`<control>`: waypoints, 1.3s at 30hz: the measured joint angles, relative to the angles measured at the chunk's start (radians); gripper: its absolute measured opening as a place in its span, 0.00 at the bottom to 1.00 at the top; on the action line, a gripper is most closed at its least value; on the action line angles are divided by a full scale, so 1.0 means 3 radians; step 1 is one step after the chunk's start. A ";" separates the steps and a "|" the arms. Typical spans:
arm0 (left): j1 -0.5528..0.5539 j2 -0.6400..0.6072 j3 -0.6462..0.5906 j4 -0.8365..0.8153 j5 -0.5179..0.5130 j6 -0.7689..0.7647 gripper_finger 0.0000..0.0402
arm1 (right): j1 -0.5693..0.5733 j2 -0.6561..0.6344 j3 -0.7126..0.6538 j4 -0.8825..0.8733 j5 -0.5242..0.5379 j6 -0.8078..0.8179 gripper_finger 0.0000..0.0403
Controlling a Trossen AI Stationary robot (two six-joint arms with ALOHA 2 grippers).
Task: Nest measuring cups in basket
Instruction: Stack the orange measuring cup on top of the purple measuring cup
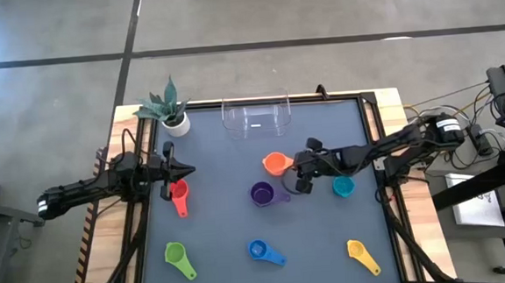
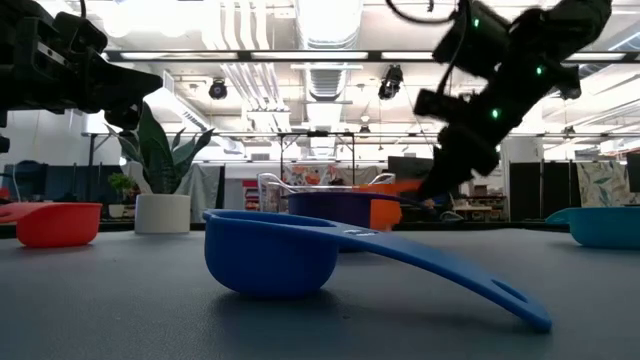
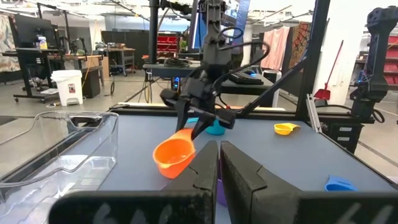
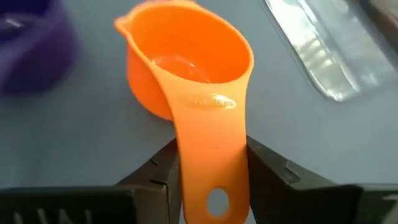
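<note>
1. We find the right claw (image 1: 300, 167) near the middle of the surface (image 1: 224, 248), its two fingers closed on the flat handle of the orange cup (image 1: 275, 164). The right wrist view shows the handle clamped between the fingers, the bowl pointing forward.
2. In the left wrist view the orange cup appears lifted clear of the surface, tilted with its bowl hanging lower than its handle. We judge the step in hand to be the carry of the first cup to the purple cup.
3. The basket (image 1: 256, 115) is the clear bin at the far edge of the surface, a little way beyond the orange cup. It looks empty.
4. The next move calls for carrying the cup over the purple cup, lowering it bowl down, then opening the fingers. It should sit level so the others can nest inside.
5. The purple cup (image 1: 263, 194) stands just beside the claw. The teal cup (image 1: 343, 186), red cup (image 1: 179, 194), green cup (image 1: 178, 257), blue cup (image 1: 264, 251) and yellow cup (image 1: 362, 253) lie spread over the surface.
6. The left claw (image 1: 184, 170) waits shut and empty at the left, above the red cup.
</note>
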 joint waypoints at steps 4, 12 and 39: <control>0.0000 0.0001 -0.0001 0.0000 -0.0001 0.0001 0.00 | 0.0167 -0.0108 0.0207 -0.0195 0.0008 -0.0004 0.26; 0.0000 0.0001 0.0000 -0.0001 0.0000 0.0001 0.00 | 0.0459 -0.0389 0.0446 -0.0354 0.0063 0.0006 0.19; 0.0000 0.0000 0.0000 -0.0001 -0.0001 0.0000 0.00 | 0.0881 -0.0443 0.0032 -0.0976 0.0112 0.0665 0.48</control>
